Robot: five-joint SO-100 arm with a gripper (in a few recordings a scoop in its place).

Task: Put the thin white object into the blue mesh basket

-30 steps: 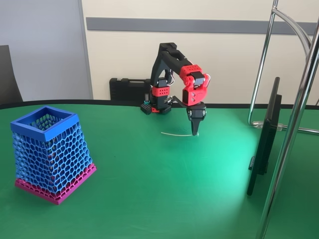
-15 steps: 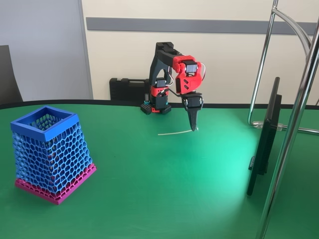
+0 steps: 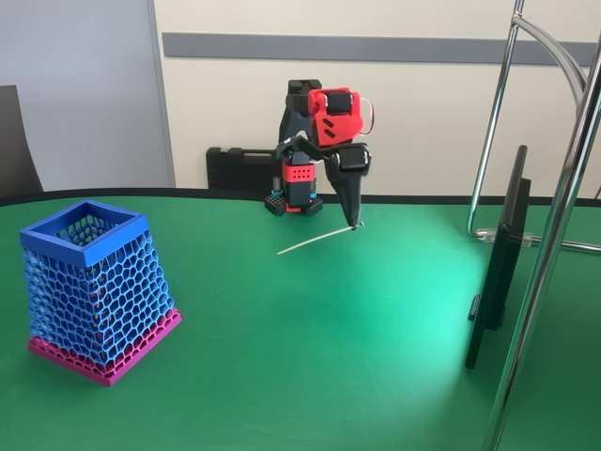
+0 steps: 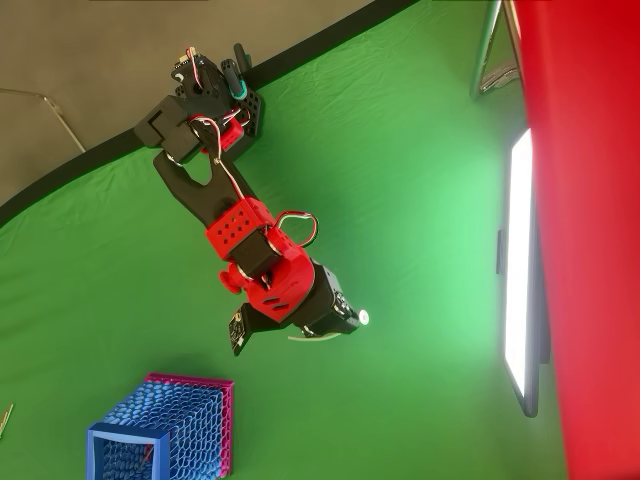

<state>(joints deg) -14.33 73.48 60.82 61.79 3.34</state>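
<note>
- While your claw (image 3: 354, 224) hangs point-down above the green bench (image 3: 357, 348), its fingers are pinched together on one end of the thin white object (image 3: 310, 241).
- From that pinch, you can see in the fixed view that the strand slopes down to the left, its free end lower than the held end; whether that end touches the cloth you cannot tell.
- Seen from overhead, your red-and-black arm covers most of the strand (image 4: 300, 337), and a short white sliver peeks out just below the wrist.
- Your blue mesh basket (image 3: 94, 287) stands upright on its magenta base at the left of the fixed view, well apart from the claw and the strand.
- Overhead, the basket (image 4: 170, 430) sits near the lower left edge, below the arm, with its square rim open.
- At your right in the fixed view, a dark flat panel (image 3: 498, 263) stands on edge beside chrome tubing (image 3: 554, 225).
- Behind the arm's base, a black case (image 3: 239, 169) lies against the wall.
</note>
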